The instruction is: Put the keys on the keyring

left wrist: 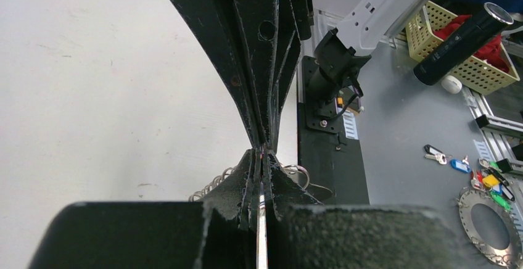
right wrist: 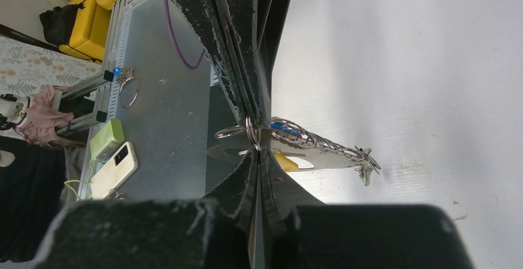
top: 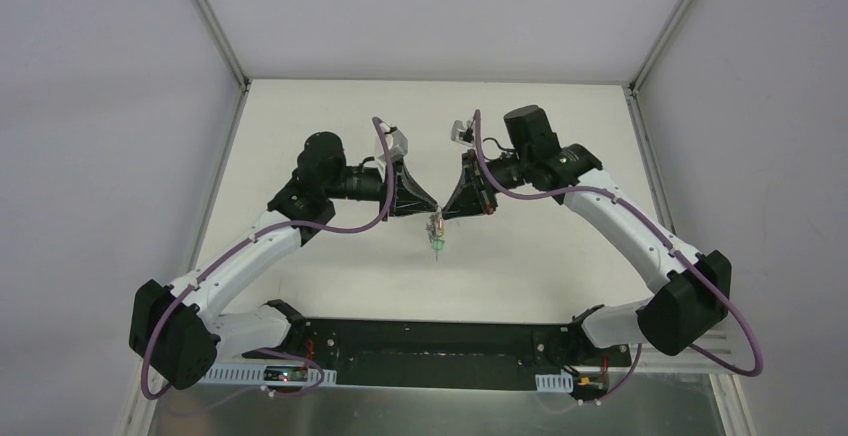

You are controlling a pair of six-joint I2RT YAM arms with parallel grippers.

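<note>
1. At the near edge of the counter (top: 330,286), both arm bases sit on a black mounting plate (top: 430,351). The arms reach inward and meet over mid-counter.
2. Left gripper (top: 433,209): fingers pressed together, tips at a small wire ring (right wrist: 249,131) of the bunch. What exactly it nips cannot be told.
3. Right gripper (top: 446,214): fingers pinching the keyring (right wrist: 333,158) on its flat loop, tip to tip with the left.
4. The keyring hangs between the tips, above the counter. The keys (right wrist: 285,128) on it include one blue-headed and one yellow-headed.
5. Step in hand, by judgement: threading at the ring. The next move calls for one steady hold while the other gripper eases a key round the wire in very small motions.
</note>
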